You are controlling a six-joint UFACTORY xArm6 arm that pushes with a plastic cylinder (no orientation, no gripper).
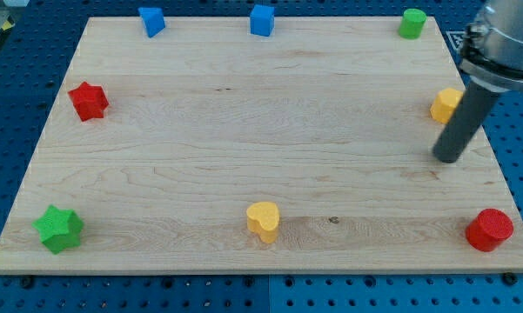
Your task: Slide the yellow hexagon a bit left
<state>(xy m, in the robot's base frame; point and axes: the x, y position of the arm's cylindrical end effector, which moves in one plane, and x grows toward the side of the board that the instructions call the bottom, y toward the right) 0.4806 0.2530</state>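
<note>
Nearest the camera, along the 6 o'clock edge of my surface [200, 139], sit three blocks: a green star [59, 229] toward 7 o'clock, a yellow heart [263, 220] at 6 o'clock, and a red cylinder [489, 229] toward 5 o'clock. All look like matte, solid-coloured pieces with softly rounded edges. The surface is a pale wooden board with fine grain running from 9 to 3 o'clock and a few small dark knots; it rests on a blue perforated panel [522, 156].

The yellow hexagon [445, 104] lies at the board's 3 o'clock edge. It is partly hidden behind my rod, so only its 9 o'clock side shows; I cannot tell its long axis or which way it points.

My tool is a plain dark, smooth cylindrical rod with nothing to spread or pinch. It slants down from the 2 o'clock corner, and my tip [448, 159] rests at about 6 o'clock of the yellow hexagon, just beside it; whether they touch I cannot tell.

Along the 12 o'clock edge stand a blue block [151, 21] of wedge-like shape toward 11 o'clock, a blue cube [262, 20] at 12 o'clock, and a green cylinder [412, 23] toward 1 o'clock. A red star [89, 101] sits at 9 o'clock.
</note>
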